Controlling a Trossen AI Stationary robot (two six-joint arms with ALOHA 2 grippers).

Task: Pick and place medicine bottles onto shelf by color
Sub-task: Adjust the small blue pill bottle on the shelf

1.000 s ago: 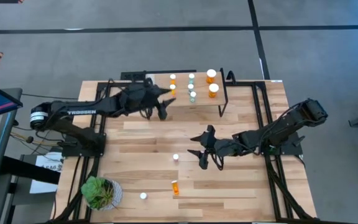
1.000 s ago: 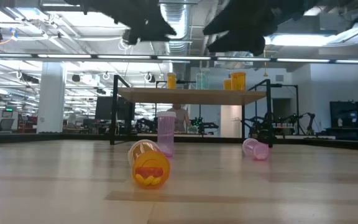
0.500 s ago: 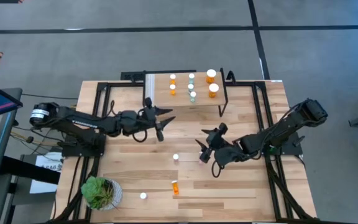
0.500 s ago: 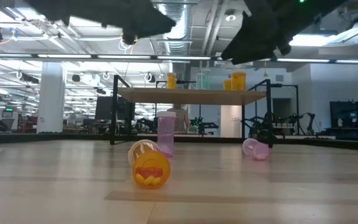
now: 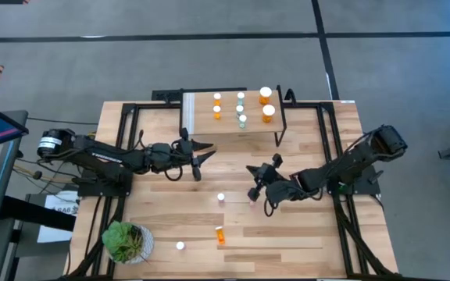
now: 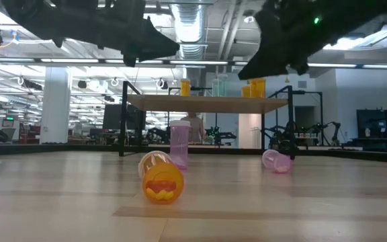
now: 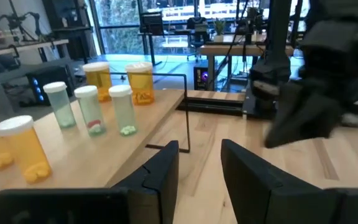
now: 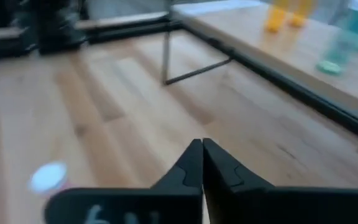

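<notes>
The shelf (image 5: 226,127) stands at the table's far side. On it stand small orange bottles (image 5: 217,105), pale green bottles (image 5: 241,109) and two wide orange bottles (image 5: 267,104). On the table a pink bottle (image 6: 179,144) stands upright, another pink one (image 6: 276,161) lies on its side, and an orange one (image 5: 220,234) lies near the front. My left gripper (image 7: 201,165) hovers open, empty, in front of the shelf's left end. My right gripper (image 8: 202,149) is shut on nothing, above the table near the lying pink bottle.
A potted plant (image 5: 126,241) sits at the near left corner. One more white-capped bottle (image 5: 180,246) stands beside it. Black frame rails (image 5: 336,148) run along the table's sides. Bare wood lies between the two grippers.
My left gripper has drawn back from the shelf toward the near and left edges and come lower, its fingers narrowing. My right gripper has shifted slightly toward the right, its fingers coming together on nothing. The bottles have stayed put.
</notes>
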